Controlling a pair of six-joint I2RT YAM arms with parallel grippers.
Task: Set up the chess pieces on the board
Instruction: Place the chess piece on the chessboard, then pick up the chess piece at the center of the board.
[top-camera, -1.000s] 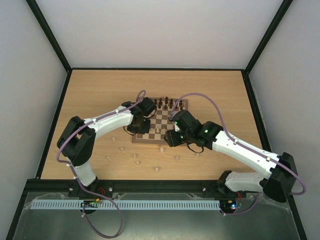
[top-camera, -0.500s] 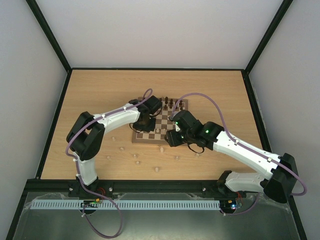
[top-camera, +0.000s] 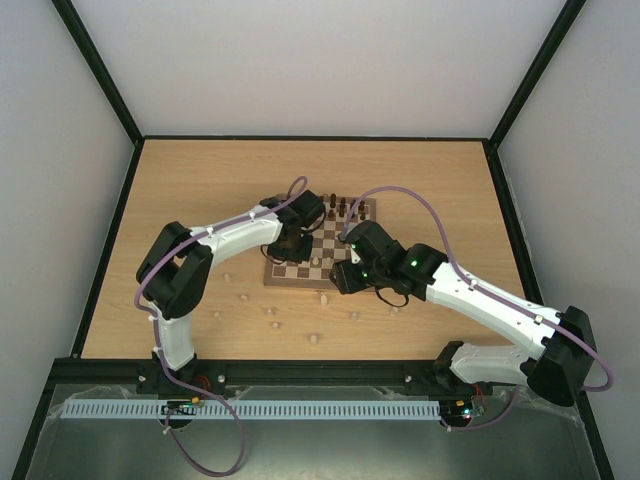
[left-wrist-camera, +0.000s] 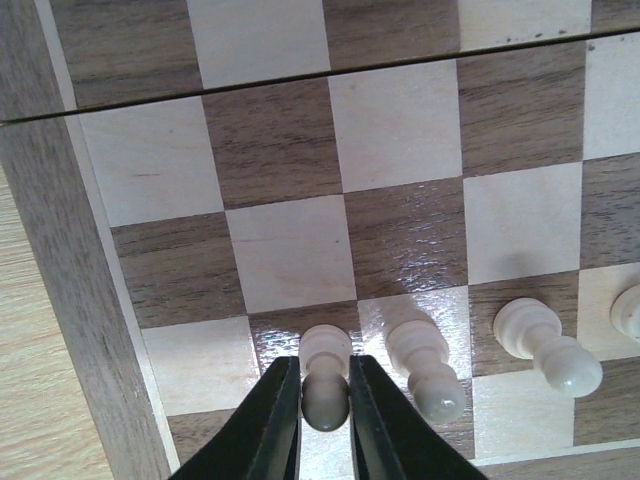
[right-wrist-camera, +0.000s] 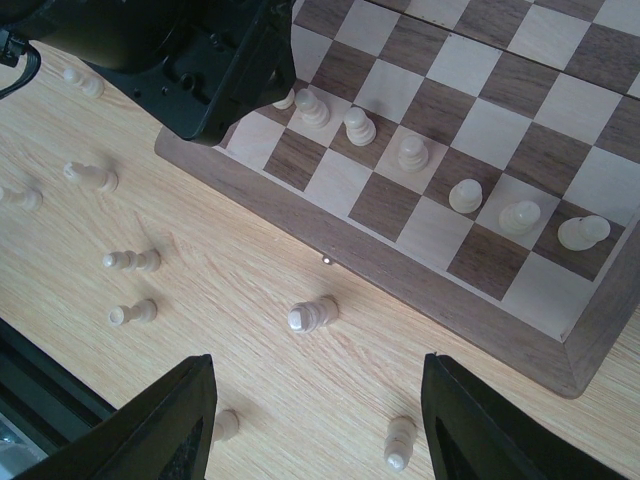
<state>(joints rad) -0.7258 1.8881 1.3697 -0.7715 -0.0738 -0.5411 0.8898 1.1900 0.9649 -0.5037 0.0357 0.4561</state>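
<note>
Here the left gripper (left-wrist-camera: 324, 366) has its fingers (left-wrist-camera: 275, 425) tight on either side of a pale pawn (left-wrist-camera: 325, 392); whether they pinch its head or just clear it I cannot tell; the pawn stands upright on a dark square of the board (left-wrist-camera: 60, 300), in the second row from the edge and the second file from the border; beside it in that row stand more pawns (left-wrist-camera: 425, 365), upright and apart. The right gripper (right-wrist-camera: 318, 400) is spread wide over the bench (right-wrist-camera: 250, 250), just off the board's near edge; between its fingers a pale piece (right-wrist-camera: 312, 315) lies on its side; loose pieces (right-wrist-camera: 132, 260) lie scattered to the left; dark pieces (top-camera: 335, 208) stand along the far rows.
</note>
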